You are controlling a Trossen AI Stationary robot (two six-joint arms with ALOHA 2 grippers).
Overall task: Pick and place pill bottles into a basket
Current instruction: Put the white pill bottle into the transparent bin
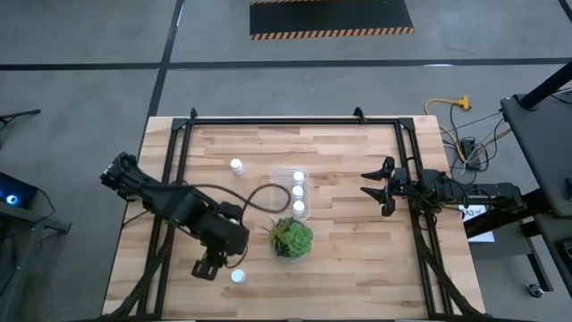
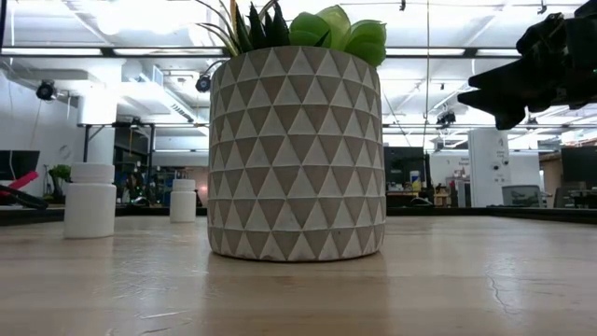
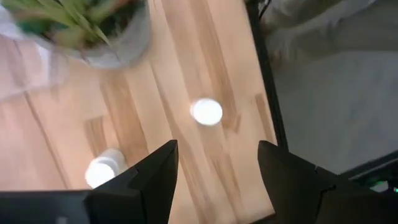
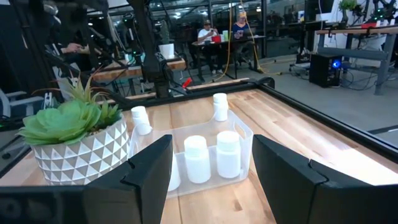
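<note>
The clear basket [image 1: 290, 172] stands mid-table with three white pill bottles [image 1: 298, 191] upright in it, which also show in the right wrist view [image 4: 212, 157]. One bottle [image 1: 236, 165] stands on the table to the basket's far left. Another bottle [image 1: 238, 276] stands near the table's front edge, and it shows below my left gripper's gap [image 3: 206, 111]. A further bottle [image 3: 102, 169] stands beside one left finger. My left gripper [image 1: 207, 266] is open above the table, left of the front bottle. My right gripper [image 1: 375, 185] is open right of the basket, in the air.
A green plant in a patterned round pot [image 1: 291, 238] stands just on the near side of the basket; it fills the middle of the low view [image 2: 297, 154]. A black frame rail [image 1: 295, 120] runs round the table. Bare wood lies between the basket and my right gripper.
</note>
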